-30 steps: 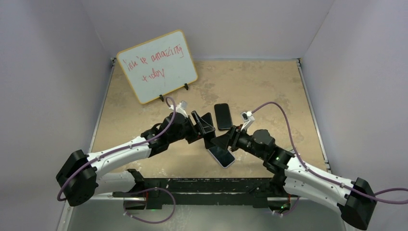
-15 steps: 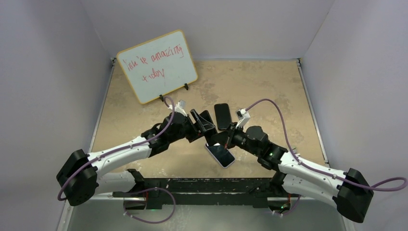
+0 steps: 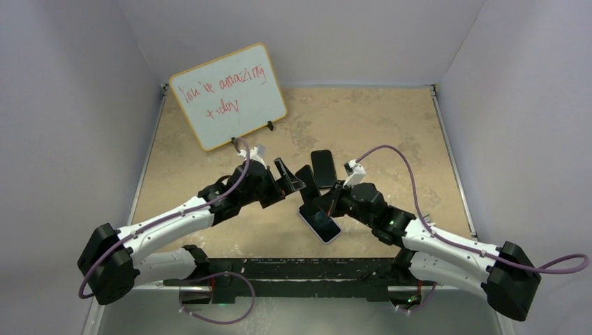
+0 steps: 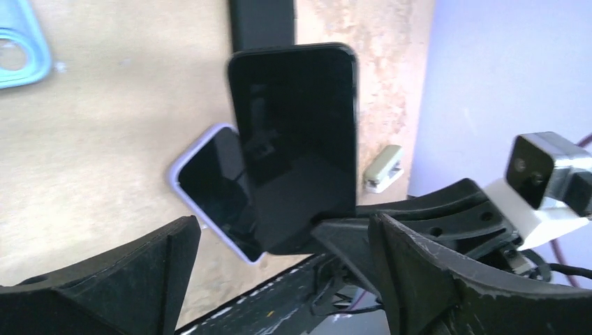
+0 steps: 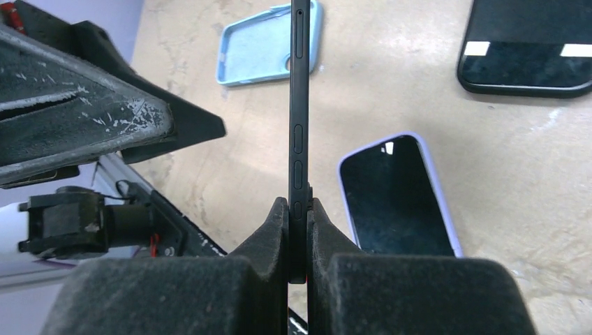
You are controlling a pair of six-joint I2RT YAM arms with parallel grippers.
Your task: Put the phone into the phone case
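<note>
The tan, mottled stone-look table [image 3: 377, 118] carries a wood-framed whiteboard with red handwriting [image 3: 229, 94], propped upright at its far left. Flat near the middle lie a black slab phone [image 3: 322, 167], a lavender-edged dark-screened phone [image 3: 324, 227] and a light-blue phone case [image 5: 269, 45].

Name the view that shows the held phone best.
Left wrist: the phone turns its face to the camera, nearly whole, its lower end pinched. Right wrist shows it only edge-on, clamped in the right gripper. Top external shows it small, with little detail.
</note>
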